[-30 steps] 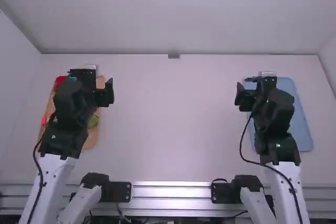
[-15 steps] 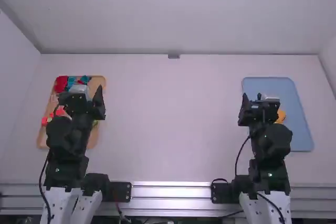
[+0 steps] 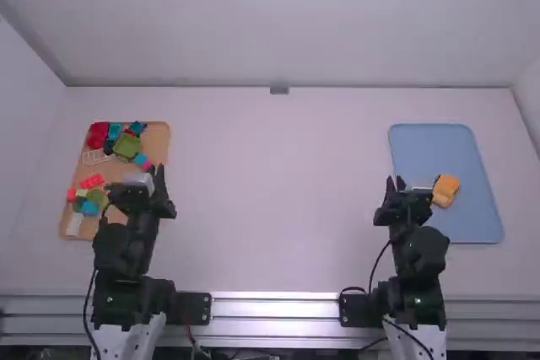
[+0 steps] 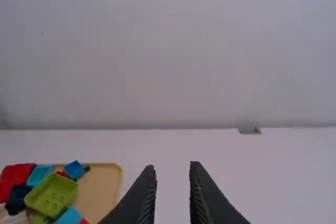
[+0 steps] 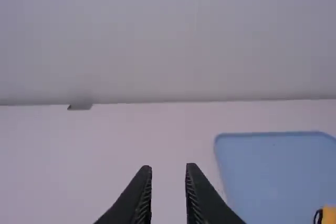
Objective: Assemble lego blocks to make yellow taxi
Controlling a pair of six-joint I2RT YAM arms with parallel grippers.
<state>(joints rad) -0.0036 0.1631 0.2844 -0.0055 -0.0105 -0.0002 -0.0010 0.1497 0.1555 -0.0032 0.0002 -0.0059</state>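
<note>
Yellow-orange, one block build (image 3: 445, 190) sits on one blue tray (image 3: 430, 145).

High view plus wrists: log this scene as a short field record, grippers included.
tan tray: left side, holds red, green and blue blocks
blue tray: right side, yellow piece on it
left gripper: nearly closed, empty
right gripper: nearly closed, empty
taxi finished: cannot tell
</note>
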